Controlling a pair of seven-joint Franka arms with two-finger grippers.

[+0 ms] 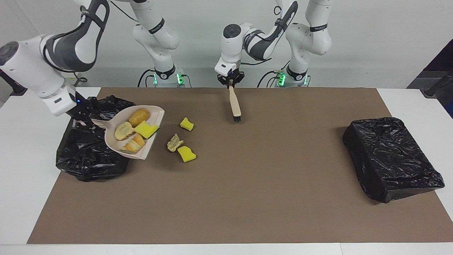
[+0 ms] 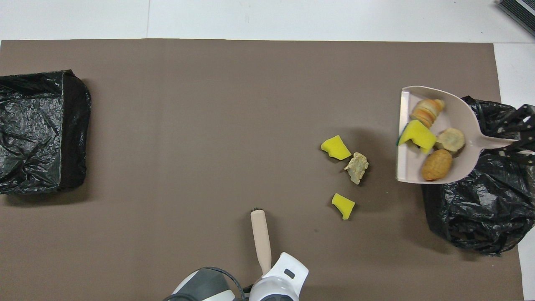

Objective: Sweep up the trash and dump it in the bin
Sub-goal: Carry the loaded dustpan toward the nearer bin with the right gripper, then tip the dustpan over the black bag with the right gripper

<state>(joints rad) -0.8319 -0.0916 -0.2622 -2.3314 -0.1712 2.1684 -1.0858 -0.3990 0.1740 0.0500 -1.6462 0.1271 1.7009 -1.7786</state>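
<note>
1. Gripping the dustpan [image 1: 136,140] by its handle, the right claw [image 1: 80,118] is closed and holds it raised over the bin [image 1: 90,156] at the right arm's end of the table [image 1: 21,148].
2. Trash in the pan: three bread lumps and one yellow sponge chunk [image 1: 145,129].
3. Trash on the brown mat [image 1: 247,184] beside the pan: two sponge chunks [image 1: 186,124] [image 1: 186,154] and one tan lump [image 1: 174,142].
4. Left claw [image 1: 230,78] is closed on the brush [image 1: 234,103], which hangs bristles down near the table's robot-side edge.
5. Second bin [image 1: 391,157] sits at the left arm's end.
</note>
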